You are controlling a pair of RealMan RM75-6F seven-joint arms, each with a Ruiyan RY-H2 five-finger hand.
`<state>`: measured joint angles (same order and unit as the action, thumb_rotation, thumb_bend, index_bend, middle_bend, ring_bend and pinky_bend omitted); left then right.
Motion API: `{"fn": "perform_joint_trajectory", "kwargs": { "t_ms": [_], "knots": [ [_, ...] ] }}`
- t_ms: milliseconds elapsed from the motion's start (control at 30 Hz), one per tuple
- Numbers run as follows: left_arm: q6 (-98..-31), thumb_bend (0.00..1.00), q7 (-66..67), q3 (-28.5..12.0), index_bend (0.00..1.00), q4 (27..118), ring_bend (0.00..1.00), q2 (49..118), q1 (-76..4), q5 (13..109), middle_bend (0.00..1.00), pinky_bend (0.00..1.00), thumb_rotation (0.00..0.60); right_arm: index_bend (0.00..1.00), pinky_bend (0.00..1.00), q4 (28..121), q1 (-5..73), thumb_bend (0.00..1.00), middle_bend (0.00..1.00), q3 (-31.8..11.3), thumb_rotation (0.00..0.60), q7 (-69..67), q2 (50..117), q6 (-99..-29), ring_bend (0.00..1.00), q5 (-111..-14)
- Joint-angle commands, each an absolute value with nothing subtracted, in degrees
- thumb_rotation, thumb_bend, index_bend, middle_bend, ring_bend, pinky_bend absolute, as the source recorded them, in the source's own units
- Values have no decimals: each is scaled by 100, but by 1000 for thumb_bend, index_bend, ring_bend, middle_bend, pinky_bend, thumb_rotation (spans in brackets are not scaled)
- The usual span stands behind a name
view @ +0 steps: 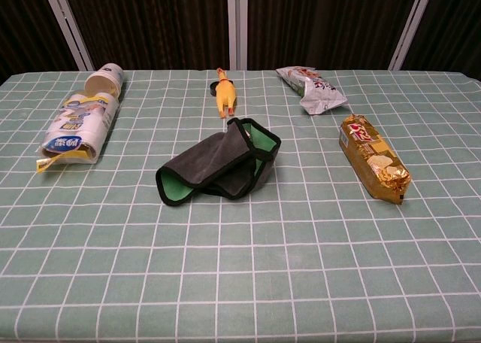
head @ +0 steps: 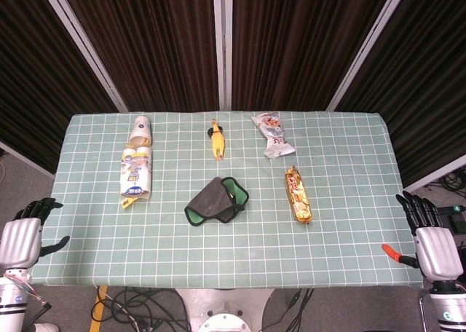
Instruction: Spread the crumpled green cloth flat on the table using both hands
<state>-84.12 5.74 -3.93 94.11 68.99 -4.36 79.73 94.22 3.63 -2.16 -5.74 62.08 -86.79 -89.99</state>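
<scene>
The crumpled cloth lies folded on itself at the middle of the table, dark grey outside with a green lining and black hem; the chest view shows the cloth bunched with green at its edges. My left hand hovers off the table's left front corner, fingers apart, holding nothing. My right hand sits off the right front corner, fingers spread, also holding nothing. Both hands are far from the cloth. Neither hand appears in the chest view.
A sleeve of paper cups lies at the left, a yellow rubber chicken behind the cloth, a silver snack bag at the back right, a gold snack packet right of the cloth. The thumb of my right hand has an orange tip.
</scene>
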Motion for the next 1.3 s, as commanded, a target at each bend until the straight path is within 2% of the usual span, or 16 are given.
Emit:
{"fn": "perform_joint_trajectory", "kwargs": {
  "t_ms": [33,400,500,667,733,833,1000,1300],
  "knots": [
    [-8383,121,586,-379,280,9403,198,6894,-441,7969,243,280,600,1,0,9418,364,0,35,-242,600,-572,6216,-8697,0,-8977],
    [-8464,121,606,-371,280,9483,198,6870,-411,8025,243,281,600,1,0,9393,382,0,36,-184,600,-681,6170,-8636,0,-9056],
    [-8491,121,626,-367,280,9512,198,6848,-397,8036,243,281,600,30,0,9395,448,0,57,-150,600,-761,6136,-8515,0,-9113],
    [-8552,121,649,-358,280,9582,199,6808,-370,8077,243,280,600,204,0,9441,801,18,86,-159,600,-875,6068,-8119,0,-9361],
    [-8569,120,655,-362,280,9605,198,6795,-365,8085,243,280,600,334,0,9486,1047,39,89,-200,600,-863,6081,-7868,0,-9491],
    [-8577,121,662,-376,280,9625,199,6796,-366,8077,243,280,600,434,0,9538,1483,63,90,-295,600,-825,6165,-7395,0,-9620],
    [-8562,121,675,-390,280,9610,198,6824,-365,8026,243,280,600,436,0,9407,2234,72,90,-501,600,-726,6545,-6518,0,-9577],
    [-8514,121,696,-406,280,9555,199,6837,-350,7903,243,280,600,418,0,8449,3467,90,90,-806,600,-486,7815,-5227,0,-9257]
  ]
}}
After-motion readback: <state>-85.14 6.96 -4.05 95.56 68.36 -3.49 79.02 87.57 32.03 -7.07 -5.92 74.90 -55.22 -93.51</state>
